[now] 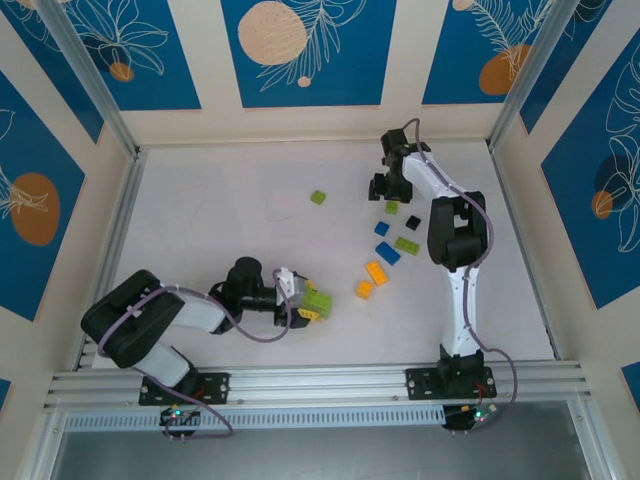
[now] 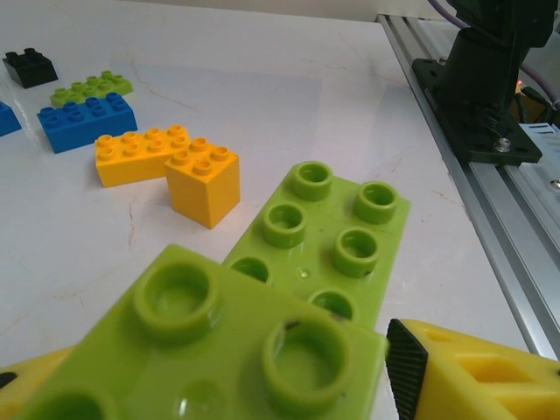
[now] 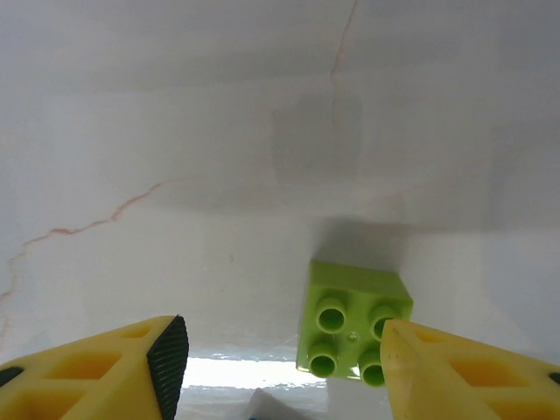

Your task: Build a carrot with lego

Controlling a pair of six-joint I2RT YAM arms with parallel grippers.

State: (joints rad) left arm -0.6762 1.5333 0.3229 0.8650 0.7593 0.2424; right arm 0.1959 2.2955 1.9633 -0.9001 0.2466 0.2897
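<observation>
A green brick (image 2: pixel 219 350) sits in my left claw (image 1: pixel 316 302); I cannot tell if it's pinched.
My right claw (image 3: pixel 280 359) gapes, small green brick (image 3: pixel 354 331) at its 3 o'clock; orange bricks (image 2: pixel 144 157) at left's 11 o'clock.

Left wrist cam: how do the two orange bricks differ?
The long brick is oblong with more studs; the square brick has four. The square brick sits nearer the camera, turned at an angle to the long brick. Both are orange, studs up, close together on the table.
</observation>
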